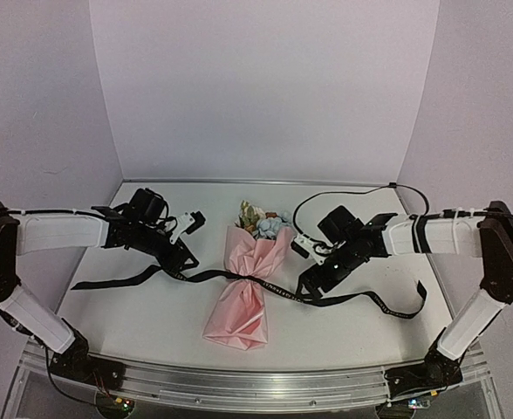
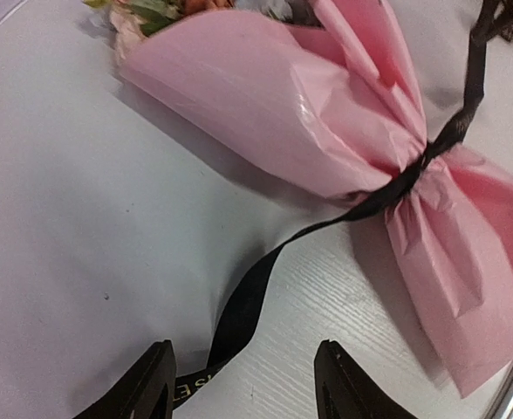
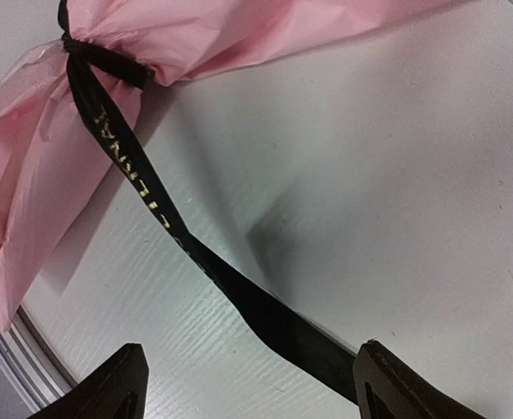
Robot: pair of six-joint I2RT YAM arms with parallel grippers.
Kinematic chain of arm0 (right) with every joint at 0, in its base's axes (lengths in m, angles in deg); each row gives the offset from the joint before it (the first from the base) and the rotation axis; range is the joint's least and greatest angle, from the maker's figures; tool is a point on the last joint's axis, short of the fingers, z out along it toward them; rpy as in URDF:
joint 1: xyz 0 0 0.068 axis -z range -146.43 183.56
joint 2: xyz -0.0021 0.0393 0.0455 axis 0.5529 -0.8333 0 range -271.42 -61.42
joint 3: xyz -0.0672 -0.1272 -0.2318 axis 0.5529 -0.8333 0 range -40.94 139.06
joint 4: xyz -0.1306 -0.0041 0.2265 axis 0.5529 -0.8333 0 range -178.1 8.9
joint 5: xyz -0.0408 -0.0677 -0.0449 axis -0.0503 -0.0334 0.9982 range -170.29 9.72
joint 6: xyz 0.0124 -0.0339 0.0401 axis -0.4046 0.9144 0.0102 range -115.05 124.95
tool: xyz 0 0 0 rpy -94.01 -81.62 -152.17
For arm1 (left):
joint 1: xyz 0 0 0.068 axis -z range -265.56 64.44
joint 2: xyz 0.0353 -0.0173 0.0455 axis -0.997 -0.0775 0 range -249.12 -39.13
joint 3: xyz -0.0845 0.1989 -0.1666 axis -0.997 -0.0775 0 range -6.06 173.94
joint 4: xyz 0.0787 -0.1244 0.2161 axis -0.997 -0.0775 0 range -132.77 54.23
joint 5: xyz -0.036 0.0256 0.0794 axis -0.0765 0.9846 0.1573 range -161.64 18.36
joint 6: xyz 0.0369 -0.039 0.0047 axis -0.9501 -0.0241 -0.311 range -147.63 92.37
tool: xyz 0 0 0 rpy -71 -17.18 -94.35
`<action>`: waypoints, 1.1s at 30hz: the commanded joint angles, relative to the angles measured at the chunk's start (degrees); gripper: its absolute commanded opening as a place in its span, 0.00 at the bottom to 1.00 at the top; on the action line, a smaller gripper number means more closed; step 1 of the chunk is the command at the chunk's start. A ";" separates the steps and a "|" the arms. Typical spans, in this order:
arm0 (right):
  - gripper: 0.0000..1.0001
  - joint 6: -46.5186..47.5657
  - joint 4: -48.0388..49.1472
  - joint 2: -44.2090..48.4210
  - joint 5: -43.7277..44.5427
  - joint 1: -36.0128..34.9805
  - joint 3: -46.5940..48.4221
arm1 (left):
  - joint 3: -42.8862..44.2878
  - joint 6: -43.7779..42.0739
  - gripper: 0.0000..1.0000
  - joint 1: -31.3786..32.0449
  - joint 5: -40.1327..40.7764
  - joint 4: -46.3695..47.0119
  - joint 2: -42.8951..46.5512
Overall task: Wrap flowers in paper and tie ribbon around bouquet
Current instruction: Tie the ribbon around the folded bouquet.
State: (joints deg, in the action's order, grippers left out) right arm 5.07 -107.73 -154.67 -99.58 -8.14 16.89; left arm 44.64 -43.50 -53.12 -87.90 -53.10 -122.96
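Observation:
The bouquet lies in the middle of the table, a pink paper cone with the flowers at its far end. A black ribbon with light lettering cinches the paper at its waist, and its two tails trail left and right on the table. My left gripper stands open just left of the waist, and the left ribbon tail runs loose between its fingers. On the other side my right gripper is open too, the right tail passing loose close to one of its fingers.
A metal rail runs along the table's near edge, close to the paper's wide end. A black cable loops at the back right. Pale walls close in the back and both sides.

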 commanded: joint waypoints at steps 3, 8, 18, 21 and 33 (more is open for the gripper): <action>0.83 3.90 5.45 -5.75 1.94 -3.41 1.63 | 2.13 -11.47 0.57 0.95 1.01 3.64 -7.78; 0.82 2.84 9.11 -8.63 4.45 -4.13 1.57 | 3.39 -13.05 0.57 2.34 2.08 5.12 -12.98; 0.63 -3.13 11.43 -11.21 6.88 -4.67 0.83 | 4.38 -14.49 0.57 5.13 3.66 8.37 -17.86; 0.46 -4.73 11.47 -10.45 7.59 -4.68 -0.15 | 5.34 -14.88 0.56 5.77 3.74 8.43 -18.56; 0.00 -10.33 11.02 -1.69 11.55 -4.70 -5.31 | 6.24 -12.71 0.01 10.22 11.55 8.82 -20.25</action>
State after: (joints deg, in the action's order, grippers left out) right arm -2.40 -96.76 -161.82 -90.39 -12.50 13.35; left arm 50.19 -57.53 -44.27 -81.43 -46.03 -143.57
